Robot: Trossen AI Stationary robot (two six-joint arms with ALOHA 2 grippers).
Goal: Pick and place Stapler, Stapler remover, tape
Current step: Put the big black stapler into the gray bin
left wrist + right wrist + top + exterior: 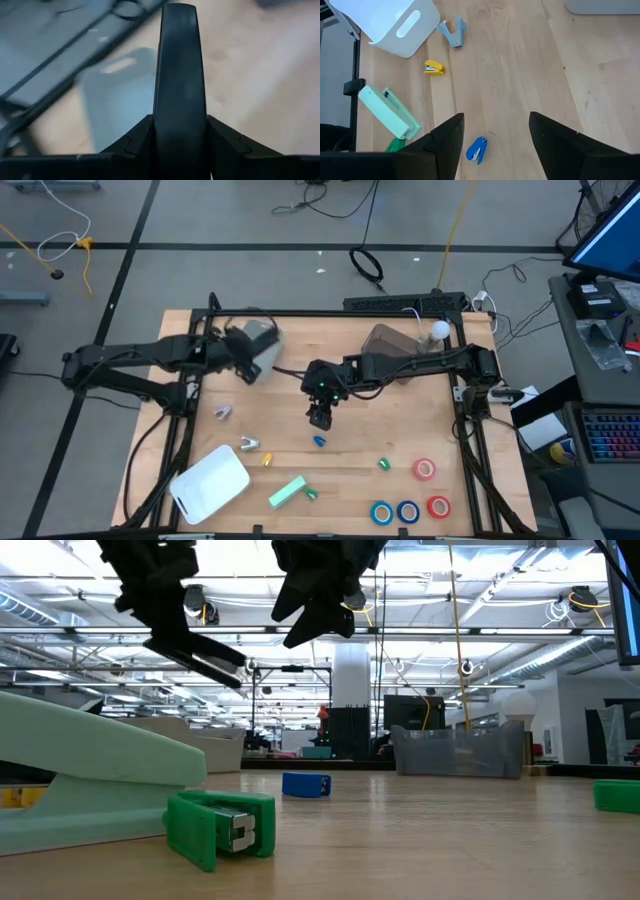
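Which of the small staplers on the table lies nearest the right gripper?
The blue stapler, just below the open right gripper in the high view. The yellow stapler and both green ones lie farther off.

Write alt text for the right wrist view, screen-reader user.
The right gripper hangs open above a wooden table, its two dark fingers framing a small blue stapler lying on the wood below. Farther off lie a mint-green stapler, a small yellow stapler, a blue-grey staple remover and a white bin.
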